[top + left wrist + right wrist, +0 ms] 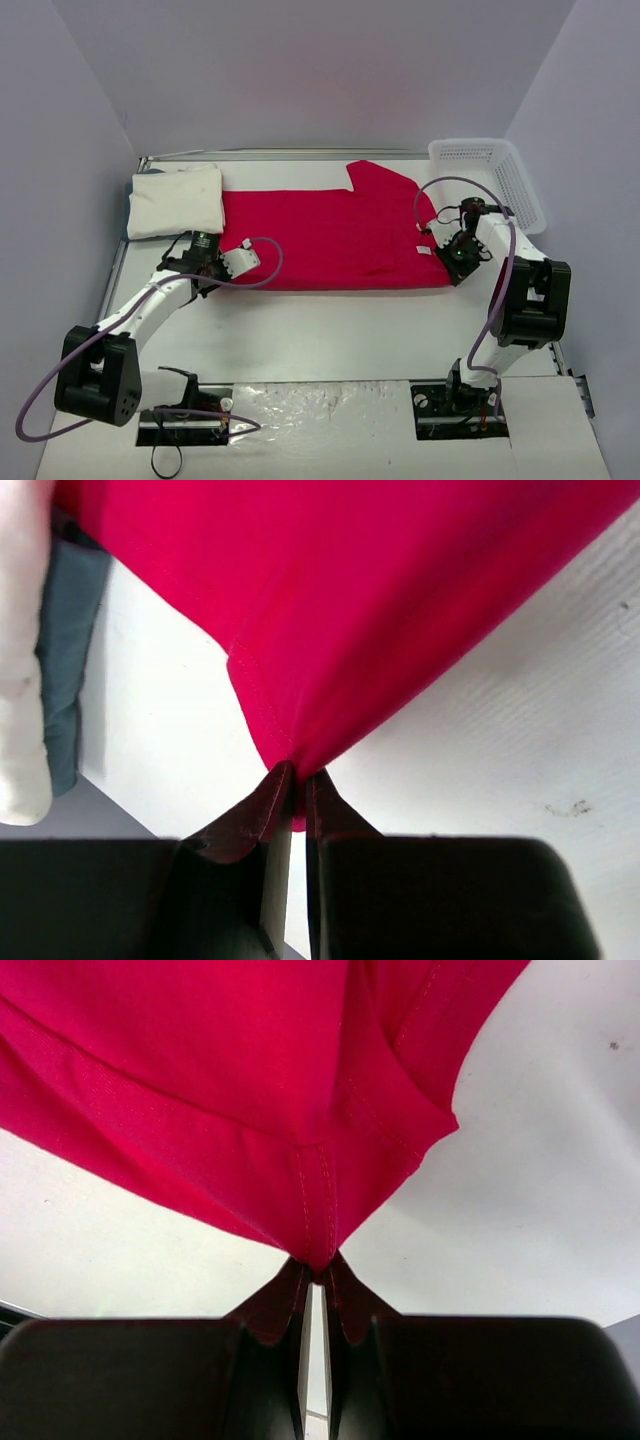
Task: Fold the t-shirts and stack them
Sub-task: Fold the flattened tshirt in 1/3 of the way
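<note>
Left gripper (298,773): pinching tight on the red t-shirt's (330,235) near corner.
Right gripper (316,1263): clamping its opposite corner seam.
Spread: lying across the desk (330,330) between them.
White t-shirt (177,200): sitting folded beyond the left gripper.

Setting: we log this as a robotics lab test cell. A white surface (330,320) is boxed in by plain pale partition walls (330,70). The left arm (140,310) and right arm (520,290) are bolted at its near edge, with purple cables (455,179) looping loosely off them.
</note>
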{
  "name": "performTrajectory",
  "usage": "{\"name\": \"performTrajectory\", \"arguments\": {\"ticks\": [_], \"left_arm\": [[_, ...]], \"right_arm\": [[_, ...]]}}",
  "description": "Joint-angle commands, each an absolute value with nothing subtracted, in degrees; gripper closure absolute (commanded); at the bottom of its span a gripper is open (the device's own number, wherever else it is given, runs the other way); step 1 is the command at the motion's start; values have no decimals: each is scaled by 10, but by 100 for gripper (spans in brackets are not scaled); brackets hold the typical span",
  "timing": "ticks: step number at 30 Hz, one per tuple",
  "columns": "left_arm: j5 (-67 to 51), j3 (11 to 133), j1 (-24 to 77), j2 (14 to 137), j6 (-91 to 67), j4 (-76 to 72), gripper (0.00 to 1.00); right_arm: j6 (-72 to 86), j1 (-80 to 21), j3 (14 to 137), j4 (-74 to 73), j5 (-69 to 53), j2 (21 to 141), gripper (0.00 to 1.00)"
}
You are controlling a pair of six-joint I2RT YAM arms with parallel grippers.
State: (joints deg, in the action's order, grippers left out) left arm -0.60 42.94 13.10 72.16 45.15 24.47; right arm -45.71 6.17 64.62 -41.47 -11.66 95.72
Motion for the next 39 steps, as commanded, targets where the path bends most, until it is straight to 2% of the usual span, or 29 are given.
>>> {"name": "performTrajectory", "arguments": {"ticks": [1, 19, 21, 22, 24, 27, 32, 39], "left_arm": [[7, 426, 126, 712, 469, 286, 98], [-5, 362, 127, 625, 513, 328, 98], [-5, 359, 127, 617, 520, 340, 88], [-6, 360, 127, 610, 522, 347, 83], [-18, 372, 127, 599, 526, 377, 74], [-30, 395, 132, 585, 532, 421, 60], [-41, 425, 133, 566, 513, 446, 47], [-35, 433, 132, 590, 424, 340, 43]], "right_arm": [[-476, 71, 631, -459, -111, 934, 100], [-519, 71, 582, -511, -128, 879, 100], [-525, 71, 575, -526, -134, 875, 100], [-534, 71, 574, -533, -137, 874, 84], [-538, 71, 571, -544, -141, 866, 70], [-543, 71, 575, -555, -138, 856, 62], [-539, 69, 625, -571, -146, 854, 60], [-529, 33, 711, -597, -204, 908, 59]]}}
